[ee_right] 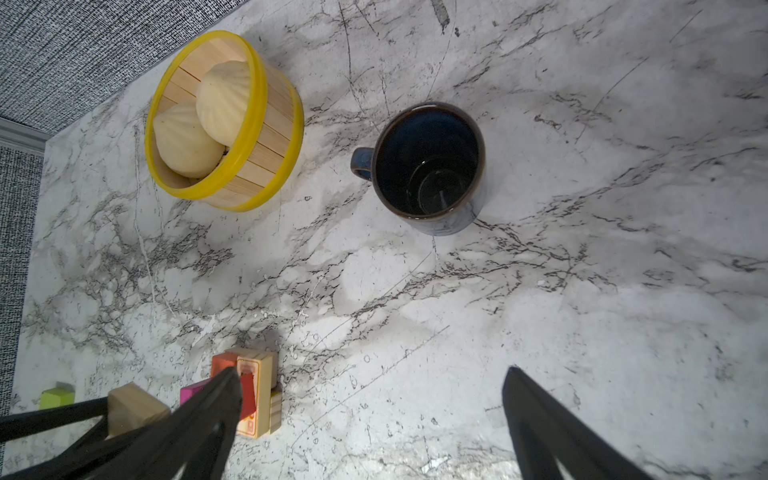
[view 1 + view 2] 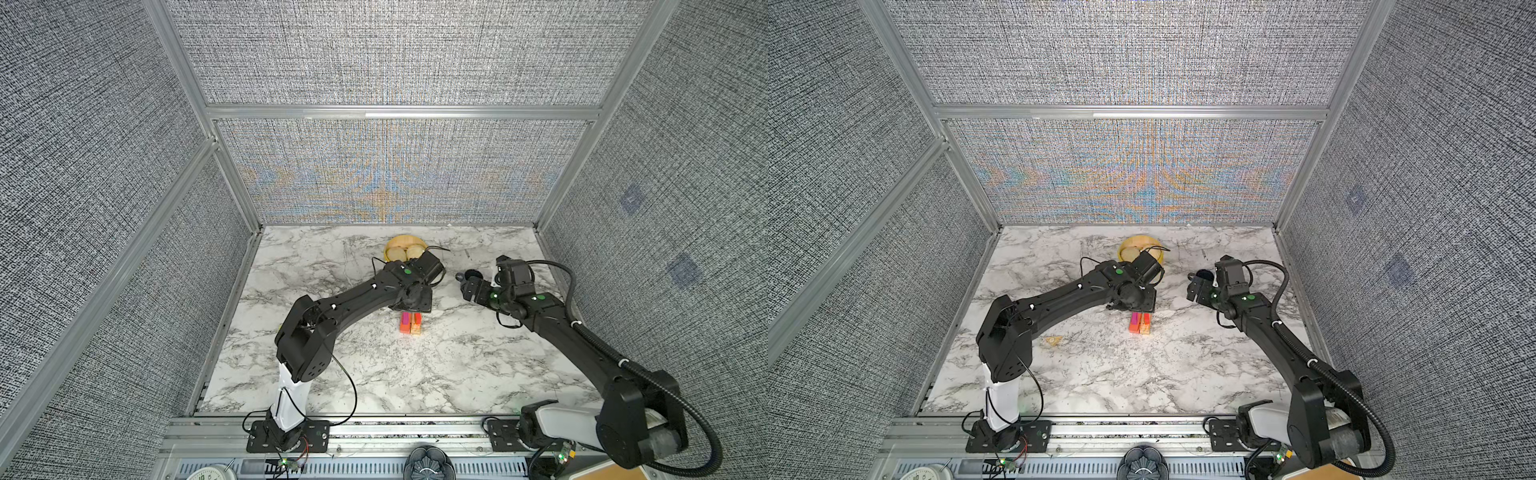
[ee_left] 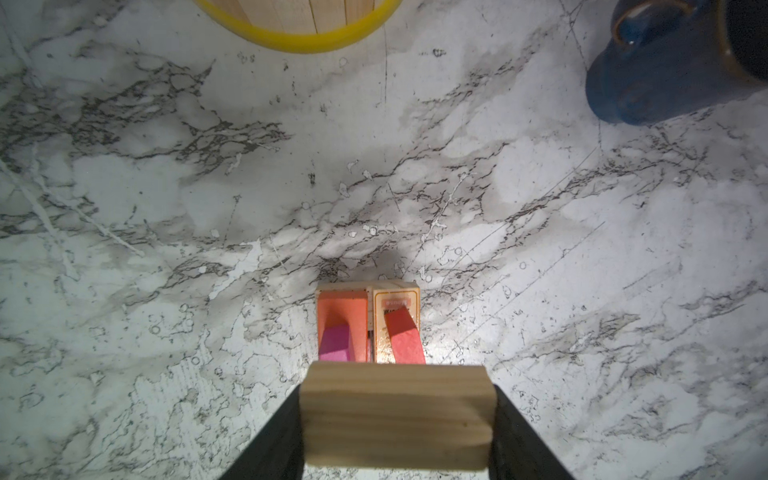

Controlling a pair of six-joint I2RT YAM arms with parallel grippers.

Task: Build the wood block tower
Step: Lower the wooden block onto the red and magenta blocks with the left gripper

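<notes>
**Top views.** The tower [image 2: 410, 325] stands mid-table, well clear of every table edge. The left arm [image 2: 353, 297] reaches over it and hides its own jaws. The right gripper [image 2: 464, 283] hangs well apart, near the mug [image 2: 472, 273].

**Left wrist view.** The left gripper [image 3: 397, 399] clamps a tan block [image 3: 395, 419] above the tower. Base: orange block [image 3: 338, 309] beside printed block [image 3: 395, 305]. A pink block [image 3: 334, 343] and a red block [image 3: 405, 336] stand on these.

**Right wrist view.** The right gripper is spread wide and empty. A lime block [image 1: 58, 395] lies loose on the table. The basket [image 1: 274, 124] and mug are well apart from the tower, with open table around it.

**Progress.** Two tiers appear placed. The tan and lime blocks remain.
</notes>
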